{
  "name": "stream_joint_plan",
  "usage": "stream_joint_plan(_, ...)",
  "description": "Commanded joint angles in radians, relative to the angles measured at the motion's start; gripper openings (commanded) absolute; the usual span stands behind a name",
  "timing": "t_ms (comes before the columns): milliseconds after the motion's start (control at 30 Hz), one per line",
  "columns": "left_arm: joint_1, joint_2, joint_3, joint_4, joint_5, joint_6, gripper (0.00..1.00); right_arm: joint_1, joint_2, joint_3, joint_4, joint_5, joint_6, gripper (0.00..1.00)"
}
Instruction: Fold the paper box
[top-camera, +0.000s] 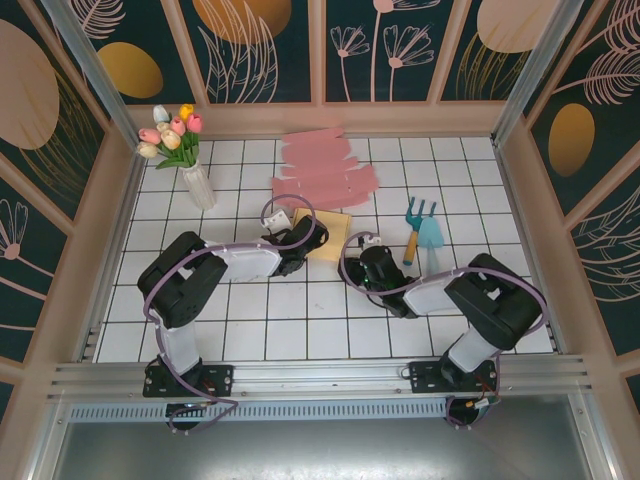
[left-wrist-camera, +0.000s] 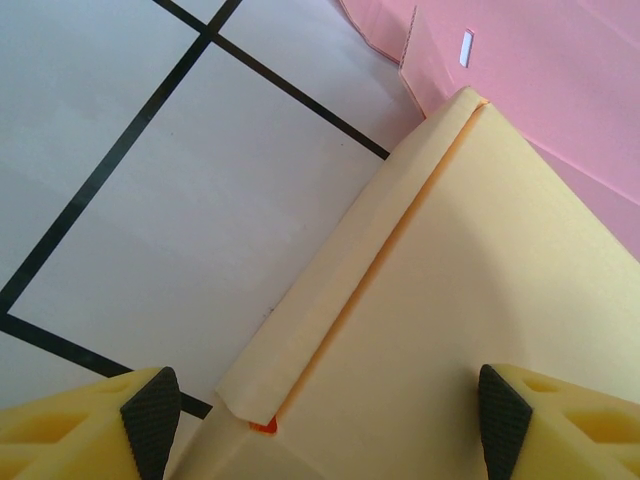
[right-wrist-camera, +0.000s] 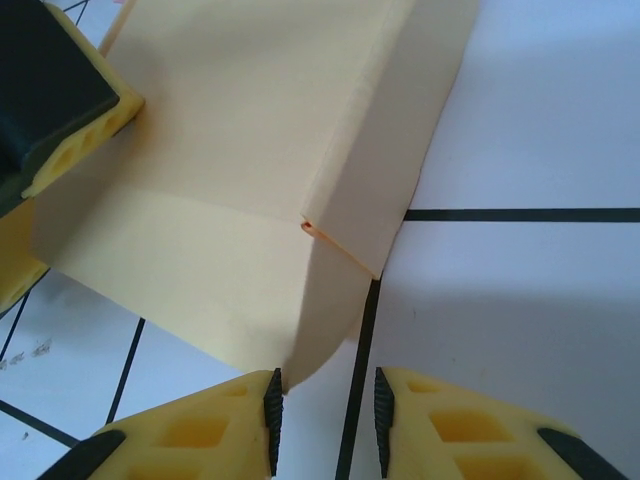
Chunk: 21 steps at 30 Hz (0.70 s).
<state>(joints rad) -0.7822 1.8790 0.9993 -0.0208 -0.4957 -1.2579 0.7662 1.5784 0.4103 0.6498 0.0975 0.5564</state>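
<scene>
The box (top-camera: 322, 235) lies on the table (top-camera: 300, 320), partly folded, with both side strips turned up along its edges. Pink sheets (top-camera: 325, 165) lie just behind the box, at its far corner. My left claw (left-wrist-camera: 325, 400) hangs over the box's left part, jaws wide apart, one finger past the box's raised left edge. My right claw (right-wrist-camera: 327, 415) sits at the box's near right corner, jaws slightly apart, a loose flap tip touching one pad (right-wrist-camera: 272, 415), nothing clamped.
</scene>
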Motion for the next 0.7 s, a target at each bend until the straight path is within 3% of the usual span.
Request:
stream_joint_plan(0, 0.008, 0.121, -0.070, -0.263, 0.076, 0.065, 0.77, -0.006, -0.035, 0.023, -0.072, -0.025, 0.010, 0.34)
stream_joint_plan(433, 0.008, 0.121, -0.064, -0.262, 0.079, 0.066, 0.77, 0.017, -0.096, 0.056, -0.110, -0.035, 0.040, 0.34)
stream_joint_plan(667, 0.008, 0.123, -0.065, -0.261, 0.080, 0.065, 0.77, 0.015, -0.037, 0.134, -0.168, 0.012, -0.001, 0.34)
